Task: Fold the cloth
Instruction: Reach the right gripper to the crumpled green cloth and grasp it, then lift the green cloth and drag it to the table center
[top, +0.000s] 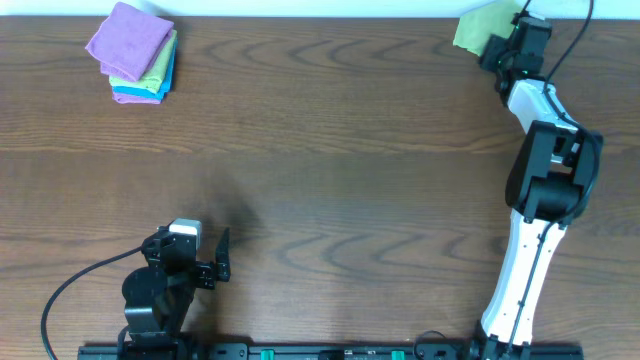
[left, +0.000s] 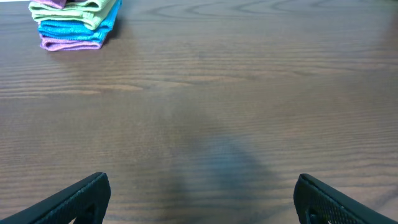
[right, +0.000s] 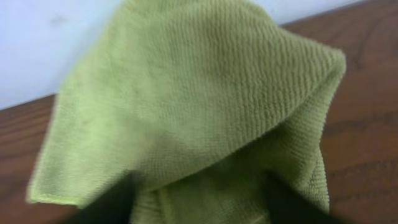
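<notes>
The cloth (top: 476, 28) is a light lime-green microfibre piece at the table's far right back edge, against the white wall. My right gripper (top: 497, 47) reaches into it from the right. In the right wrist view the cloth (right: 199, 93) fills the frame, bunched up into a peak. It sits between the two dark fingers of my right gripper (right: 199, 208), which press into it from both sides. My left gripper (top: 223, 256) rests near the front left, far from the cloth. Its jaws (left: 202, 199) are wide open over bare wood.
A stack of folded cloths (top: 135, 55), purple, green and blue, lies at the back left; the left wrist view shows the stack (left: 74, 22) at its top left. The right arm's white links (top: 540, 180) stretch along the right side. The wall borders the table's back edge.
</notes>
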